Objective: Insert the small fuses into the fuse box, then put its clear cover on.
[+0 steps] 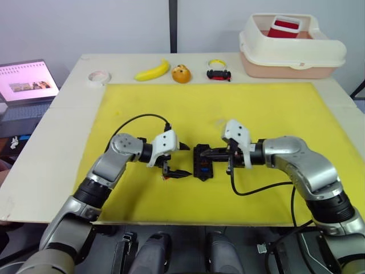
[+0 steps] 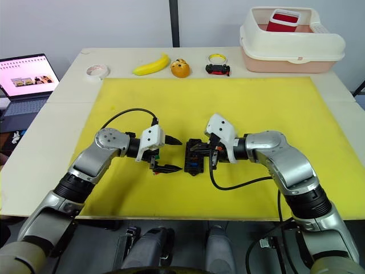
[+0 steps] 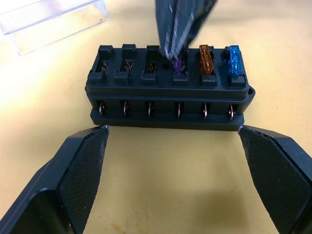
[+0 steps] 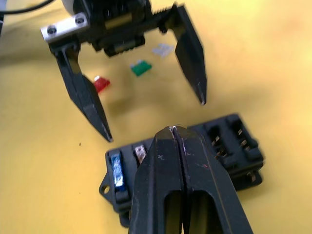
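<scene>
The fuse box (image 3: 168, 87) lies on the yellow mat (image 1: 256, 108) between the two grippers, just beyond the tips of the left gripper (image 1: 174, 161). That gripper's fingers (image 3: 73, 180) stand wide apart, spread about as wide as the box is long, and touch nothing; the box's long side faces them.

From the other side, the right gripper (image 1: 214, 153) reaches over the box with its fingers (image 4: 183, 185) pressed together, their tips down at the fourth slot from one end, where a purple fuse (image 3: 177, 64) sits. The tips cover the top of that fuse, so whether they pinch it or only press on it cannot be told.

Next to it, toward the near end of the row, a tan fuse (image 3: 206, 59) and a blue fuse (image 3: 235, 61) are seated in the last two slots. The three slots on the far side of the right fingers stand open with bare metal contacts.

The clear cover (image 3: 53, 22) lies on the mat beyond the box, past its empty end; part of it is cut off at the frame edge.

Behind the left fingers, loose on the mat, lie a red fuse (image 4: 101, 84), a green fuse (image 4: 141, 68) and a pale fuse (image 4: 163, 49), all blurred. From the head, the red one is barely made out under the left gripper.
</scene>
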Controlling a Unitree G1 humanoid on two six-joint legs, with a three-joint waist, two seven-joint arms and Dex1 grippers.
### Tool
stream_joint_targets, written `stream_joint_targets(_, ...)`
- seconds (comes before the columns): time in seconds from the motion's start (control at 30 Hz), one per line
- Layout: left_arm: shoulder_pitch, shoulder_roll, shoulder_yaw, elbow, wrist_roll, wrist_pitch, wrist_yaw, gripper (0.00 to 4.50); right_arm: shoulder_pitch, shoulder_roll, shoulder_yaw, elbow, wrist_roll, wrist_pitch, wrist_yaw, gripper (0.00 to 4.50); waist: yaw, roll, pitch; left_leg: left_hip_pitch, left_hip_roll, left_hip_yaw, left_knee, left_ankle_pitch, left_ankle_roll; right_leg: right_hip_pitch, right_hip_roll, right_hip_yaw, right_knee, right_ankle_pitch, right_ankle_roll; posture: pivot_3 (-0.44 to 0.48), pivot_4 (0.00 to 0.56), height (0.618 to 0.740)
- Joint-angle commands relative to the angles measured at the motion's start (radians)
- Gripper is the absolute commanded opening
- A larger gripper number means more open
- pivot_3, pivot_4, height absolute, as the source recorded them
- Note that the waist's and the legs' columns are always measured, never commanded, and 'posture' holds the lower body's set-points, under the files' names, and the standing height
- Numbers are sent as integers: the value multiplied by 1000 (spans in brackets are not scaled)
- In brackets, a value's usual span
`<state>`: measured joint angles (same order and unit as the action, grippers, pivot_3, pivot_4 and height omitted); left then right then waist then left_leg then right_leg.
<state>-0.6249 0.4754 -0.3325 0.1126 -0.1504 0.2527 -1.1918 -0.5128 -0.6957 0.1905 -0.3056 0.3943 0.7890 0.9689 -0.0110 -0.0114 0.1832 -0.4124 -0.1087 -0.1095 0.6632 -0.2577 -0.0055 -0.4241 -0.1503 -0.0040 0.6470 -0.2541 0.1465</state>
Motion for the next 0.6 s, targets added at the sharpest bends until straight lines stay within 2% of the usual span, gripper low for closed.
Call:
stream_joint_targets(0.03,-2,9,14,-43,-6,1,1,4500,10,1,25,16,-21,-25,1,22,0,0,0,0,0,0,0,0,0,0,0,0,0,0,0,0,150,740)
stream_joint_targets(0.33,-1,11,16,-48,-6,7,3,4500,49,-41,83,31,-59,-69,46,22,2,0,-1,2,0,0,0,0,0,2,0,0,0,0,0,0,150,740)
stream_joint_targets(0.6,-9,9,16,-39,-5,2,3,4500,30,-51,115,54,-92,-75,45,22,2,0,-1,2,0,0,0,0,0,2,0,0,0,0,0,0,150,740)
